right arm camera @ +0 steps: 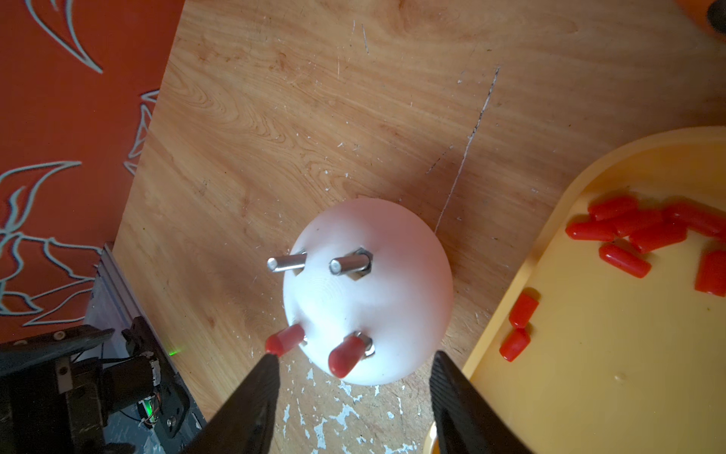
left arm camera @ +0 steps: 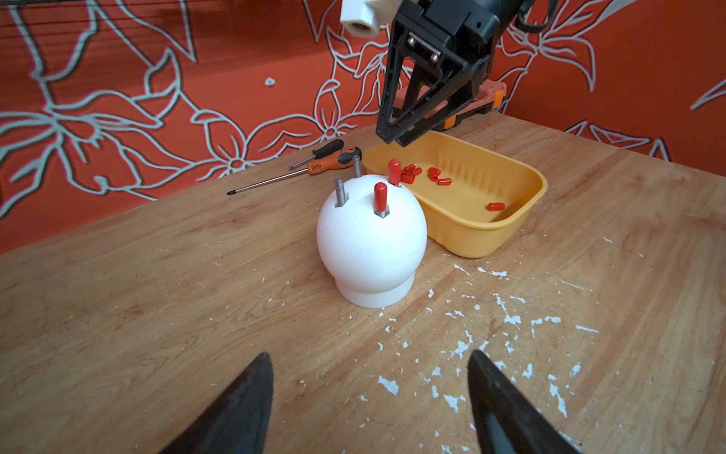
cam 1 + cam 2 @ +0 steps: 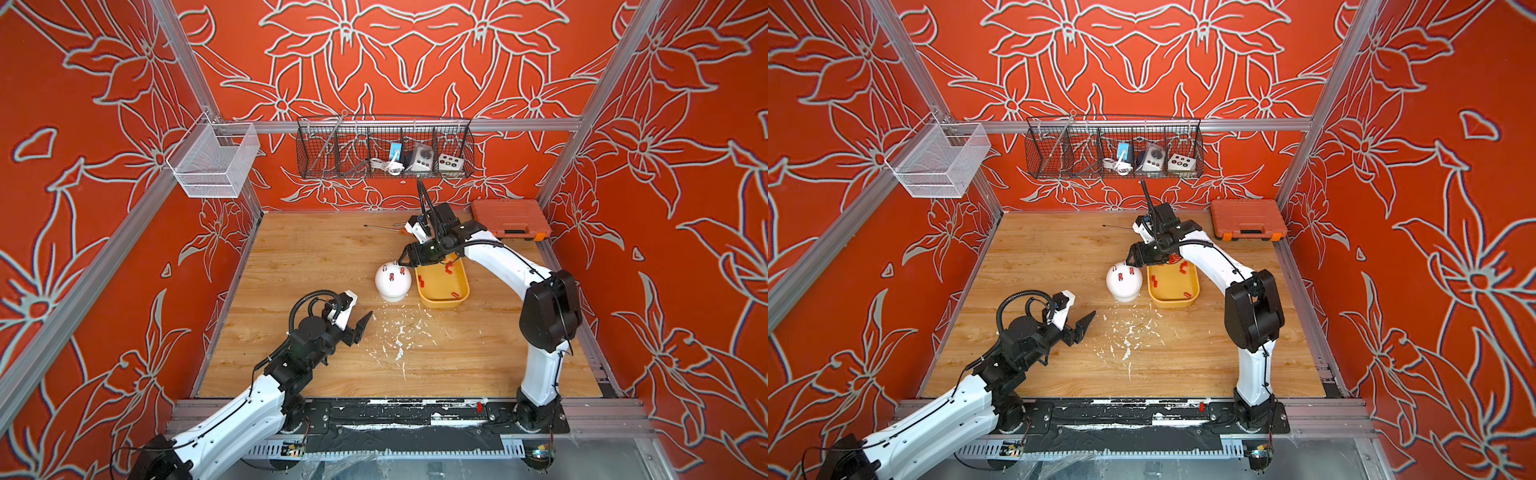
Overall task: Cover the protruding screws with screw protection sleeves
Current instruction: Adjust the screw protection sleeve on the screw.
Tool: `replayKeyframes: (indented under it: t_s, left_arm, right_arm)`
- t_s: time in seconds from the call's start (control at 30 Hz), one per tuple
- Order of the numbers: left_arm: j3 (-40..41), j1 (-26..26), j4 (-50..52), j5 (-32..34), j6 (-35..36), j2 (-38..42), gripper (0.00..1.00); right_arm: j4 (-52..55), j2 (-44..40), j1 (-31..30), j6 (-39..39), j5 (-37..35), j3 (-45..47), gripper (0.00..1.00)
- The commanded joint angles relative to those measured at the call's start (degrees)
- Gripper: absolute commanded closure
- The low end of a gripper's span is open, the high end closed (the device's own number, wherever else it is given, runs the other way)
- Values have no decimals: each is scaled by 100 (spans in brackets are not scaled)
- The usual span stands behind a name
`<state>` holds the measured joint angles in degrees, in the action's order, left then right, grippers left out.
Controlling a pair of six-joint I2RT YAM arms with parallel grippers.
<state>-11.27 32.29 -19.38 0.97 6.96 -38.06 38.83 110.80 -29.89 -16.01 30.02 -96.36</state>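
A white dome (image 3: 392, 282) (image 1: 369, 291) stands mid-table. Two of its protruding screws (image 1: 286, 262) (image 1: 349, 264) are bare grey pins. The other two wear red screw protection sleeves (image 1: 285, 339) (image 1: 345, 355), which also show in the left wrist view (image 2: 380, 195) (image 2: 394, 171). More loose sleeves (image 1: 624, 259) (image 2: 495, 206) lie in the yellow tray (image 3: 440, 302) beside the dome. My right gripper (image 1: 354, 355) (image 3: 405, 259) hovers open above the dome's tray-side edge, holding nothing. My left gripper (image 2: 370, 353) (image 3: 361, 328) is open and empty over the table, nearer than the dome.
Two screwdrivers (image 2: 314, 167) lie behind the dome. An orange tool case (image 3: 511, 218) sits at the back right corner. A black wire basket (image 3: 384, 151) and a white mesh basket (image 3: 214, 160) hang on the frame. White flecks (image 3: 399, 336) litter the wood.
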Motion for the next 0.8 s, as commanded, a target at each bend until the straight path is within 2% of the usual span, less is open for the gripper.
replayKeyframes:
  t_s: [0.0, 0.27, 0.43, 0.57, 0.67, 0.7, 0.77]
  left_arm:
    - [-58, -21, -134, -31, -55, -42, 24]
    - [-98, -21, -177, -18, -129, -40, 24]
    - [-193, -21, 22, 146, -339, 310, 23]
    - [-277, -21, 108, 718, -842, 704, 16]
    - [-607, -43, 330, 1183, -1260, 617, 11]
    - [-801, -76, 467, 1183, -1361, 488, 10]
    - [-1253, -180, 769, 888, -1540, 83, 10]
  right_arm:
    - [59, 271, 32, 32, -172, -23, 39]
    - [-26, 335, 43, -46, -22, -103, 40]
    - [-5, -32, 44, -60, 69, -171, 35]
    - [-432, -575, 141, -81, -393, 204, 34]
    - [-811, -861, 360, 3, -919, 580, 35]
    - [-981, -916, 438, 81, -1185, 757, 37]
    - [-1275, -938, 571, 731, -1158, 1005, 40]
